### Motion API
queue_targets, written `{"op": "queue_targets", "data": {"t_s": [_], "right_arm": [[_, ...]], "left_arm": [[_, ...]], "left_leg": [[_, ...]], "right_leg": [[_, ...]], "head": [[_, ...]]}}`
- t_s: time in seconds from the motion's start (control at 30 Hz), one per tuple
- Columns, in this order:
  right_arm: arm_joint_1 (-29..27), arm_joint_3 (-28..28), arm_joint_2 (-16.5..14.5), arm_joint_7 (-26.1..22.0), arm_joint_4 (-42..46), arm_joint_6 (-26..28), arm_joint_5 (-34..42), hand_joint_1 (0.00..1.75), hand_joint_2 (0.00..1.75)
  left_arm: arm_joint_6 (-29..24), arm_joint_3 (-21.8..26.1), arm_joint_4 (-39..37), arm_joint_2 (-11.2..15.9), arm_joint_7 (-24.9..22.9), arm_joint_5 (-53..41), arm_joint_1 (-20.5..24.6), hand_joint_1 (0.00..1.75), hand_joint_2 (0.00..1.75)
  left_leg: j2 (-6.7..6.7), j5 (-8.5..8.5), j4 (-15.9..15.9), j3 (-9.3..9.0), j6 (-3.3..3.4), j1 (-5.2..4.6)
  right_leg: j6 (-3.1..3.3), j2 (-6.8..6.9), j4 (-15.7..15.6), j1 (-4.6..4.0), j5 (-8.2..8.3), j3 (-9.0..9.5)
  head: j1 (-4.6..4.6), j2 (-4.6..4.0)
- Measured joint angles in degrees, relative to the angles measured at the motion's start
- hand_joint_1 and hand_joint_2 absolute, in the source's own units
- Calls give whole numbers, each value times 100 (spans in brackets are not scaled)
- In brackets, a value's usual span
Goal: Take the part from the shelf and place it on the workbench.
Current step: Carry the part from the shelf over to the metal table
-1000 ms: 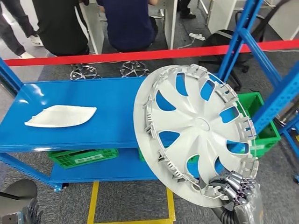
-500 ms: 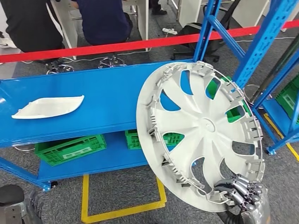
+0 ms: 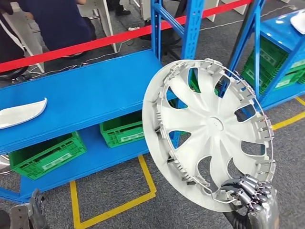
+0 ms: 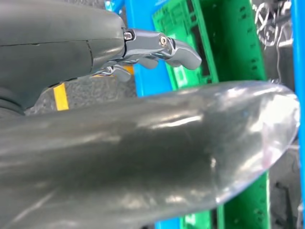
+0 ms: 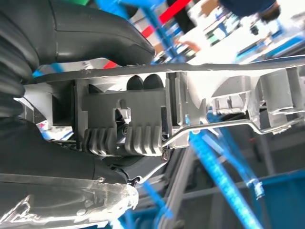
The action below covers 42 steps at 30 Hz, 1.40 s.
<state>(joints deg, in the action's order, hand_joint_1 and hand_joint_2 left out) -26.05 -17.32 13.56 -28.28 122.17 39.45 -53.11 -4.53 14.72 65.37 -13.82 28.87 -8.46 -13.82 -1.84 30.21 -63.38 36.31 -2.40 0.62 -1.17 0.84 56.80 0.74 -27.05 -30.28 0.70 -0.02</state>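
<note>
Here right hand (image 3: 251, 195) grips white hubcap (image 3: 207, 129) by lower rim, disc tilted before blue shelf (image 3: 82, 95). Left hand (image 3: 34, 210) low, grip state unclear.

White hubcap (image 3: 207, 131), blue shelf (image 3: 82, 95), green crates (image 3: 46, 153), red tape (image 3: 107, 40).

White curved panel (image 3: 21, 112) at 9 o'clock cut by frame edge. Left hand (image 3: 34, 210) mostly cropped at 7 o'clock, fingers (image 4: 162, 47) possibly loose. Right wrist background blurred.
</note>
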Motion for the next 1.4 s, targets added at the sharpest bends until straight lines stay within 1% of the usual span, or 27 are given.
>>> {"op": "queue_targets", "data": {"t_s": [0.03, 0.07, 0.13, 0.2, 0.27, 0.3, 0.37, 0.43, 0.47, 0.53, 0.57, 0.6, 0.67, 0.7, 0.73, 0.8, 0.83, 0.87, 0.93, 1.03, 1.07, 1.1, 1.17, 1.23, 1.3, 1.33, 1.4], "right_arm": [[20, -9, 1, 14, 0, 0, -8, 175, 175], [25, -15, 1, -1, -1, 0, -7, 175, 175], [5, -19, 1, -79, -1, 0, 29, 175, 175], [-16, -19, 1, -148, 0, 0, 67, 175, 175], [-18, -19, -1, -141, 8, 0, 69, 175, 175], [-19, -19, -1, -117, 18, 0, 61, 175, 175], [-56, -13, -2, -77, 52, 0, 37, 175, 175], [-155, 26, -2, -90, 104, 1, 20, 175, 175], [-197, 53, -1, -111, 127, 2, 17, 175, 175], [-241, 98, -2, -146, 151, 2, 17, 175, 175], [-256, 116, -2, -156, 160, 2, 17, 175, 175], [-274, 133, -2, -163, 168, 2, 17, 175, 175], [-308, 160, -2, -172, 180, 2, 17, 175, 175], [-313, 168, -3, -166, 185, 2, 14, 175, 175], [-310, 174, -3, -142, 194, 2, -1, 175, 175], [-310, 192, -4, -70, 228, 2, -43, 175, 175], [-337, 207, -5, -36, 257, 2, -61, 175, 175], [-387, 231, -6, -19, 288, 2, -67, 175, 175], [-492, 286, -8, 8, 345, 2, -71, 175, 175], [-568, 350, -25, 114, 412, 2, -87, 175, 175], [-593, 371, -38, 172, 434, 2, -90, 175, 175], [-623, 392, -50, 240, 452, 2, -90, 175, 175], [-689, 433, -67, 384, 474, 2, -93, 175, 175], [-757, 458, -70, 502, 489, 2, -87, 175, 175], [-812, 476, -71, 577, 509, 2, -67, 175, 175], [-836, 483, -72, 598, 517, 2, -56, 175, 175], [-885, 493, -75, 617, 532, 2, -42, 175, 175]], "left_arm": [[-39, -40, -13, 28, 8, 40, -18, 0, 0], [-73, -75, -22, 58, 13, 73, -41, 0, 0], [-123, -128, -30, 108, 20, 120, -84, 0, 0], [-158, -182, -31, 141, 20, 154, -96, 0, 0], [-179, -265, -38, 177, 19, 197, -68, 0, 0], [-185, -316, -44, 194, 18, 228, -45, 0, 0], [-190, -421, -60, 216, 12, 311, -6, 0, 0], [-183, -538, -72, 241, 11, 392, 10, 0, 0], [-177, -589, -78, 257, 12, 419, 2, 0, 0], [-166, -664, -91, 295, 14, 442, -20, 0, 0], [-164, -694, -100, 306, 14, 445, -29, 0, 0], [-162, -718, -107, 313, 14, 447, -29, 0, 0], [-162, -763, -126, 326, 15, 481, -19, 0, 0], [-162, -795, -144, 340, 17, 521, 1, 0, 0], [-169, -839, -168, 362, 26, 577, 31, 0, 0], [-207, -964, -233, 412, 63, 694, 124, 0, 0], [-237, -1042, -272, 437, 86, 746, 165, 0, 0], [-272, -1133, -319, 460, 103, 797, 196, 0, 0], [-336, -1332, -425, 518, 116, 904, 219, 0, 0], [-422, -1610, -571, 607, 116, 1070, 254, 0, 0], [-461, -1703, -614, 643, 112, 1123, 277, 0, 0], [-504, -1799, -649, 683, 99, 1171, 298, 0, 0], [-596, -2007, -685, 766, 39, 1250, 317, 0, 0], [-684, -2206, -692, 848, -53, 1310, 319, 0, 0], [-742, -2374, -699, 919, -130, 1378, 318, 0, 0], [-756, -2441, -704, 947, -154, 1405, 318, 0, 0], [-766, -2552, -718, 977, -179, 1436, 321, 0, 0]], "left_leg": [[88, 256, -357, 74, 6, -6], [129, 396, -648, 113, 20, -15], [163, 302, -716, -49, 80, -39], [314, 22, -60, -534, 180, -67], [555, -62, 647, -953, 252, -74], [630, -48, 813, -1030, 267, -80], [550, -112, 858, -995, 289, -94], [397, -229, 881, -904, 359, -85], [312, -298, 895, -840, 389, -72], [141, -425, 890, -688, 412, -74], [46, -496, 885, -600, 404, -74], [-48, -565, 879, -508, 393, -73], [-226, -691, 848, -315, 352, -70], [-301, -745, 818, -227, 320, -67], [-360, -790, 779, -147, 285, -70], [-460, -894, 718, -52, 208, -70], [-508, -953, 715, -31, 174, -57], [-563, -1014, 726, -25, 138, -37], [-418, -876, 671, 3, 61, 15], [58, 29, -135, 179, 23, 16], [118, 254, -507, 238, 40, 1], [145, 331, -777, 245, 66, -16], [178, 125, -785, 14, 138, -54], [395, -114, -92, -538, 226, -79], [663, -75, 662, -1019, 280, -75], [716, -28, 854, -1123, 293, -78], [583, -76, 912, -1089, 319, -79]], "right_leg": [[19, -77, 5, -11, 79, -83], [30, -160, 15, -25, 157, -173], [28, -333, 41, -50, 297, -370], [8, -496, 63, -59, 431, -541], [-29, -623, 67, -61, 566, -662], [-60, -678, 57, -52, 633, -701], [-139, -780, 18, -29, 753, -766], [-196, -618, 131, -23, 585, -870], [-220, -450, 345, -19, 321, -958], [-289, -178, 1060, 2, -303, -1130], [-331, -133, 1442, 22, -471, -1185], [-369, -117, 1712, 42, -471, -1174], [-438, -74, 1737, 87, -157, -890], [-470, 3, 1446, 111, -31, -581], [-502, 129, 984, 122, -46, -180], [-433, 324, 147, 90, -272, 390], [-363, 344, -68, 52, -358, 483], [-267, 299, -113, 22, -348, 434], [-142, 184, -100, 2, -227, 301], [-26, -29, -97, -8, 3, 67], [-10, -113, -89, -22, 87, -29], [-1, -200, -78, -37, 169, -127], [-10, -381, -48, -55, 319, -344], [-40, -542, -19, -58, 443, -511], [-84, -682, -8, -59, 579, -623], [-116, -749, -23, -54, 651, -660], [-189, -848, -54, -41, 765, -716]], "head": [[1, 0], [0, 0], [0, 0], [0, 0], [7, 0], [-2, 0], [-20, 0], [-8, 0], [8, 0], [37, 0], [38, 0], [38, 0], [38, 0], [38, 0], [46, 0], [52, -2], [64, -2], [69, -3], [82, -2], [55, -2], [45, -2], [42, -2], [41, -2], [42, -2], [53, -2], [56, -2], [56, -2]]}}
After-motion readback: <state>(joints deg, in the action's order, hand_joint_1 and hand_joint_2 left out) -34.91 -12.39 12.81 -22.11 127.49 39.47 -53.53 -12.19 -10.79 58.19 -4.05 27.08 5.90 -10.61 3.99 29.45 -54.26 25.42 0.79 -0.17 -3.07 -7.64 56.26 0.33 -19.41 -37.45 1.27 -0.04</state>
